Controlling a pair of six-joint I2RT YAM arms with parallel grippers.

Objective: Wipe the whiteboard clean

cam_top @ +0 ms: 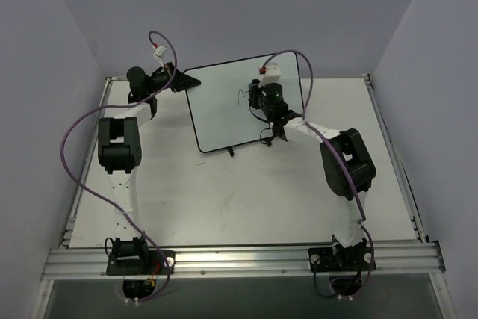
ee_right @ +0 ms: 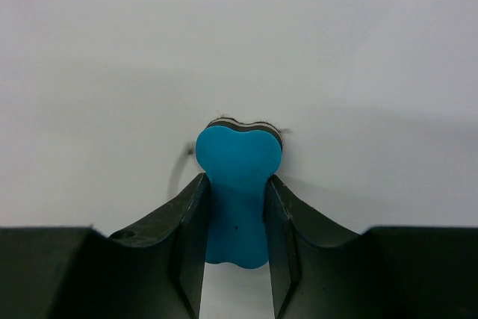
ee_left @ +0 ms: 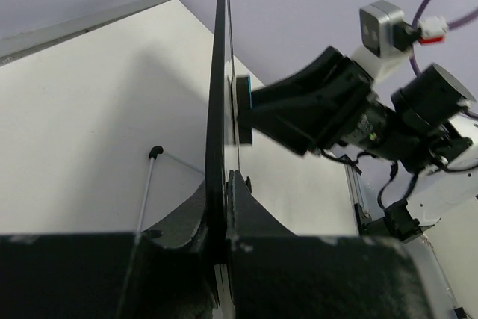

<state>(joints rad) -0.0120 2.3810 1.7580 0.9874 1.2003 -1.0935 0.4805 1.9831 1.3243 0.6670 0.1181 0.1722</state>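
Observation:
The whiteboard [cam_top: 220, 106] stands upright on its feet at the back of the table, black-framed, with a faint black marker stroke [cam_top: 240, 95] near its middle. My left gripper [cam_top: 176, 80] is shut on the board's left edge; in the left wrist view the board [ee_left: 220, 72] runs edge-on between the fingers [ee_left: 240, 199]. My right gripper [cam_top: 258, 99] is shut on the blue bone-shaped eraser [ee_right: 237, 184] and presses its felt end against the board [ee_right: 239, 42]. A short dark stroke [ee_right: 178, 173] shows just left of the eraser. The eraser also shows in the left wrist view [ee_left: 242, 110].
Purple walls close in the table at the back and sides. A metal rail [cam_top: 239, 259] runs along the near edge with both arm bases. The board's wire foot [ee_left: 149, 184] rests on the white table [cam_top: 246, 199].

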